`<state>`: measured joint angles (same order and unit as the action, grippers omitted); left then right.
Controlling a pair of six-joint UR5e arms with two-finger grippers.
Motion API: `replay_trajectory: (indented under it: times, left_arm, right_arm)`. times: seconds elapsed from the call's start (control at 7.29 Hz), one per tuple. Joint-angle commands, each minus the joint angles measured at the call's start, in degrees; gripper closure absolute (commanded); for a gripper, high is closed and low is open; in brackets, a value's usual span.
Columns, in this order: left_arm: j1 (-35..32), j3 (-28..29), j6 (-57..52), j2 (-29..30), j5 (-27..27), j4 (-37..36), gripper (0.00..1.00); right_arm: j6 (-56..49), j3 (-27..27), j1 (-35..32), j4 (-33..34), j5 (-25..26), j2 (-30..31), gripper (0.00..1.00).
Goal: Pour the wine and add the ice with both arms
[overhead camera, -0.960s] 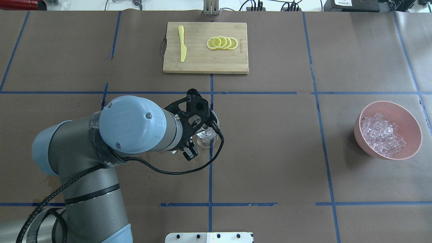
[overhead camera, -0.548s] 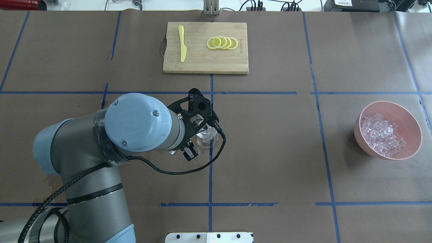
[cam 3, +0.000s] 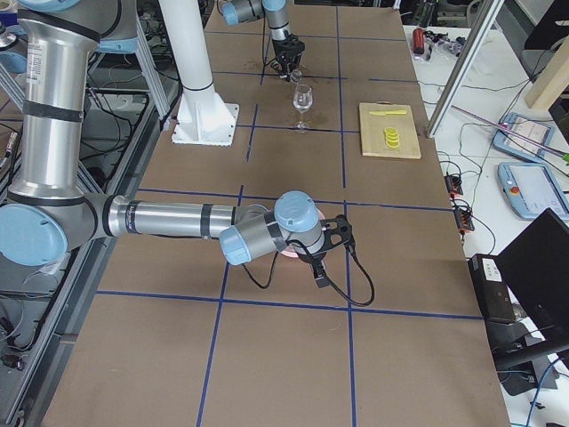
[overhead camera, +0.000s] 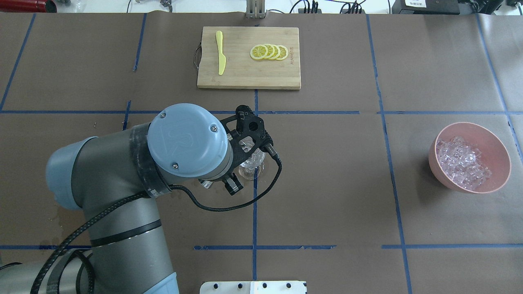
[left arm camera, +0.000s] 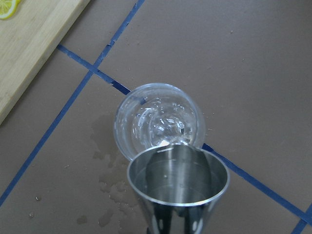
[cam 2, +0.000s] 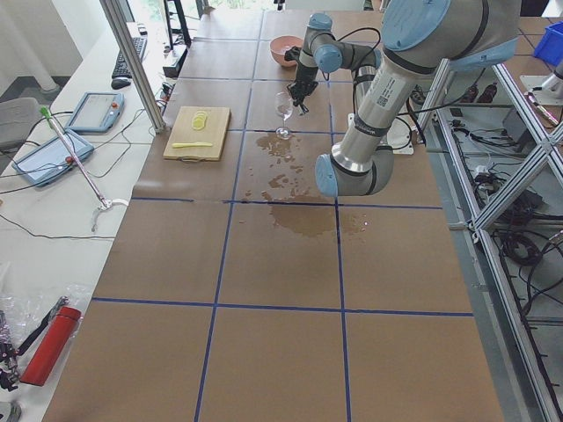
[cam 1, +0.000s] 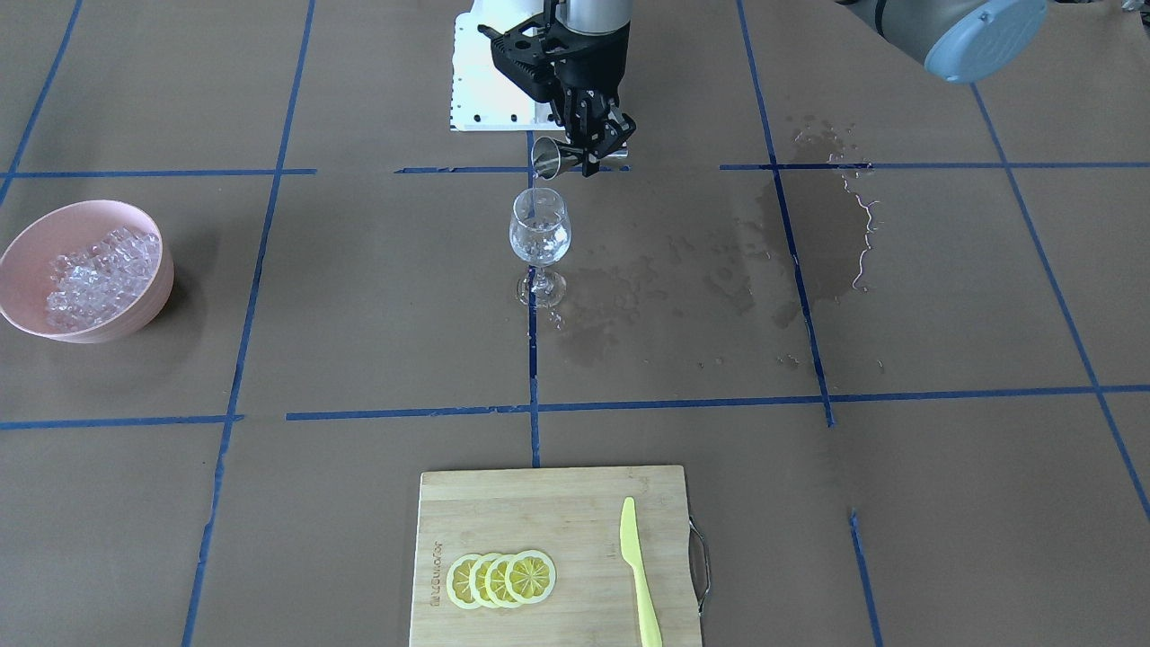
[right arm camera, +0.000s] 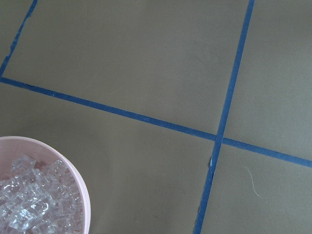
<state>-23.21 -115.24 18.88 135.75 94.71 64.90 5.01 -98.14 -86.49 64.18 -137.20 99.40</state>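
Table point(cam 1: 898, 503): wine glass point(cam 1: 539, 235) stood at centre, measuring cup point(cam 1: 550, 158) just above its rim, on the robot's side. Cutting board point(cam 1: 557, 503) lay at the far edge, bearing knife point(cam 1: 636, 571) left, lemon slices point(cam 1: 500, 580) right. Bowl point(cam 1: 36, 243) near the right edge held ice point(cam 1: 94, 277).

The bowl point(overhead camera: 497, 150) at three o'clock was pink, its ice point(overhead camera: 461, 163) clear. Blue tape lines point(overhead camera: 310, 112) gridded the brown table point(overhead camera: 327, 183).

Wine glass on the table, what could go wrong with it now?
The left claw holds a metal cup tipped over the wine glass, its mouth near the rim's edge, so liquid might miss; wet patches already stain the table. The cup hangs close above the thin-stemmed glass, so a small bump could topple it.
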Motion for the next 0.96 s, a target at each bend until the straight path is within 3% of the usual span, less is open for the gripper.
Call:
replay_trajectory:
  times: [0.0,0.82]
  left_arm:
    - [-0.08,2.73,-0.16,3.02,0.04,-3.11,1.00]
    - [-0.26,3.79,-0.42,5.29,0.83,-9.76,1.00]
  right_arm:
    - [0.00,0.05,0.00,-0.02,0.00,0.09,0.00]
    - [-0.09,0.05,0.00,-0.02,0.00,0.18,0.00]
